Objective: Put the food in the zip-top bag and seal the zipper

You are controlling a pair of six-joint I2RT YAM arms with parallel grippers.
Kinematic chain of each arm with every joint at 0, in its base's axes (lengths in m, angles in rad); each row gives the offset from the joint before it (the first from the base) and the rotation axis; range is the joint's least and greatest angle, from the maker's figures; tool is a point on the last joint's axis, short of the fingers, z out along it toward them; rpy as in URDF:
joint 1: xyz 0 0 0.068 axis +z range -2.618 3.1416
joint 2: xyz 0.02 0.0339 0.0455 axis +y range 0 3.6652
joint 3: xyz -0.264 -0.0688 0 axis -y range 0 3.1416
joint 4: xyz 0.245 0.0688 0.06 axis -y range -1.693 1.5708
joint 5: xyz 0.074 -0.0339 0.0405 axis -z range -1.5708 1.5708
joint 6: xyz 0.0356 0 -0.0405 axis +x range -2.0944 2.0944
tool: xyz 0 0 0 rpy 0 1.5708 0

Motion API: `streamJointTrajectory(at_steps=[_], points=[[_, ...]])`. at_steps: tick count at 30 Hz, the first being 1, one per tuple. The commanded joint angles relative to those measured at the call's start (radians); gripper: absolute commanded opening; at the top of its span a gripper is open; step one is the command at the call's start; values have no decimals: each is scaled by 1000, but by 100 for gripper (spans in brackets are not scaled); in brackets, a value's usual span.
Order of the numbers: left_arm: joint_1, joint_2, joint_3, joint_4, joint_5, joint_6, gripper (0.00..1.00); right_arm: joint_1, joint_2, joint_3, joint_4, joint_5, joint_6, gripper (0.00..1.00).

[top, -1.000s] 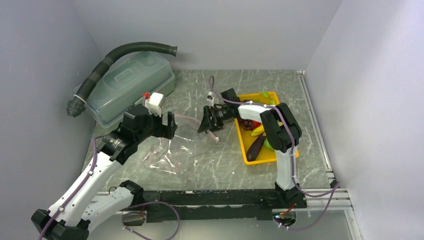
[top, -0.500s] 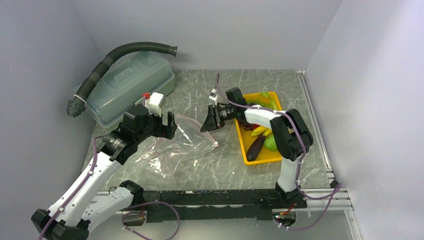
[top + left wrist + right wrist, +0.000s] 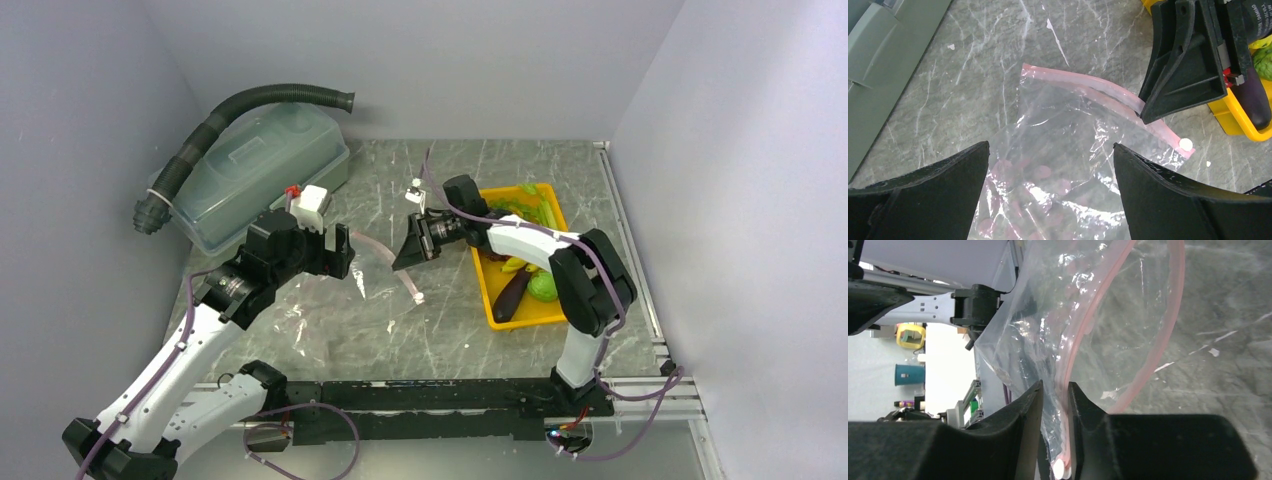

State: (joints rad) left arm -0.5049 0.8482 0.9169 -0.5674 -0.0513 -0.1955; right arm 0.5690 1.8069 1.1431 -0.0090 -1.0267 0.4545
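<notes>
The clear zip-top bag [image 3: 330, 310] stands up from the marble table, its pink zipper [image 3: 385, 250] curving along the mouth. My right gripper [image 3: 408, 258] reaches left from the tray. In the right wrist view its jaws [image 3: 1054, 390] stand a narrow gap apart around the zipper [image 3: 1083, 330], near its white end piece. My left gripper [image 3: 1050, 150] hovers wide open over the bag [image 3: 1058, 165], holding nothing. Pinkish round patches show through the film; I cannot tell what they are. The food sits in the yellow tray [image 3: 490, 300]: eggplant [image 3: 512, 292], a green round vegetable [image 3: 543, 287], bananas [image 3: 515, 263].
A translucent lidded tub [image 3: 255, 170] with a black corrugated hose [image 3: 230, 110] over it stands at the back left. Grey walls close in the table on three sides. A metal rail [image 3: 630, 250] runs along the right edge.
The right gripper's jaws have narrowed from wide open to a slim gap around the zipper strip. The bag's mouth end has shifted left and toward the front. The left gripper has stayed put.
</notes>
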Motion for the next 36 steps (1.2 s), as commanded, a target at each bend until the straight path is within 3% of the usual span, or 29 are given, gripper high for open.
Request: streamJointTrajectory(at_steps=[1, 7, 15, 25, 36], points=[[-6, -5, 30, 6, -7, 16, 99, 22, -66, 18, 39, -10, -4, 24], [-6, -3, 32, 10, -4, 9, 99, 61, -117, 56, -32, 39, -38, 0], [-6, -4, 90, -22, 19, -62, 99, 109, -205, 95, -160, 165, -119, 0], [-6, 102, 320, -187, 73, -137, 99, 170, -286, 229, -378, 382, -244, 0], [-6, 243, 553, -360, 146, -229, 99, 305, -310, 405, -586, 719, -370, 0]])
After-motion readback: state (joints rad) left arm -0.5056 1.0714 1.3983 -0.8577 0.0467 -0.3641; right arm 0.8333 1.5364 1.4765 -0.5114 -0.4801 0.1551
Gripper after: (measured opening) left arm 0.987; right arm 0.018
